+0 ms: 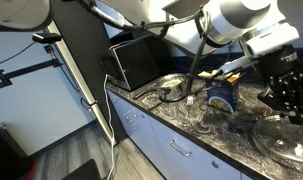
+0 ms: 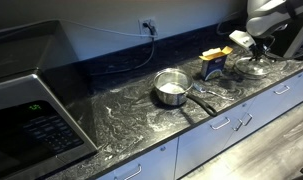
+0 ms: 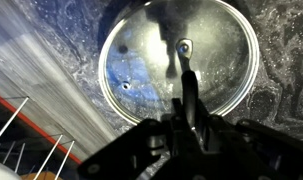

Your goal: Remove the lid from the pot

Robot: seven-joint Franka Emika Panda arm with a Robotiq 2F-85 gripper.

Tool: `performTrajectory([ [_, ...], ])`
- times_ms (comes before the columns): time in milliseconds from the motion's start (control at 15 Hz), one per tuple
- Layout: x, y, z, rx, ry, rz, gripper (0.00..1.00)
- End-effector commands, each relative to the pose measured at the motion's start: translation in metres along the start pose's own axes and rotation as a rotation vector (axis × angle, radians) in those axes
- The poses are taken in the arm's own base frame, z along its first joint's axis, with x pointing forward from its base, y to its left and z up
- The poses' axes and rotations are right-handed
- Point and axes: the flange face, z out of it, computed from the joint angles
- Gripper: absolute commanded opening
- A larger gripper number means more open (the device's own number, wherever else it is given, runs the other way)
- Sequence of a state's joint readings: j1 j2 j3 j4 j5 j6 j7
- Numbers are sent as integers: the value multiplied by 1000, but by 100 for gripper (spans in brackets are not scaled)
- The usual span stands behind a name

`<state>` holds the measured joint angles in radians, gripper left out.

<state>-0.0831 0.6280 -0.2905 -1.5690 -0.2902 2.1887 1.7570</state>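
Lid of clear glass, shiny metal rim, small vent hole

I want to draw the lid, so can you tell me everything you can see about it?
The lid is a round, slightly domed disc of see-through glass with a shiny metal rim. It has a black handle in the middle and a tiny hole near one side. It is off the pot and lies flat on the dark marbled counter, beyond the blue box. The gripper is closed on its handle.
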Motion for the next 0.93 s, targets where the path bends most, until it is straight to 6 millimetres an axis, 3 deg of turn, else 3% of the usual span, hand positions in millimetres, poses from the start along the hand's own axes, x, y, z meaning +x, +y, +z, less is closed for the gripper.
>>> performTrajectory([
  [0, 1, -7, -6, -21, 7, 33, 4],
  [867, -10, -15, -1, -48, 20, 31, 4],
])
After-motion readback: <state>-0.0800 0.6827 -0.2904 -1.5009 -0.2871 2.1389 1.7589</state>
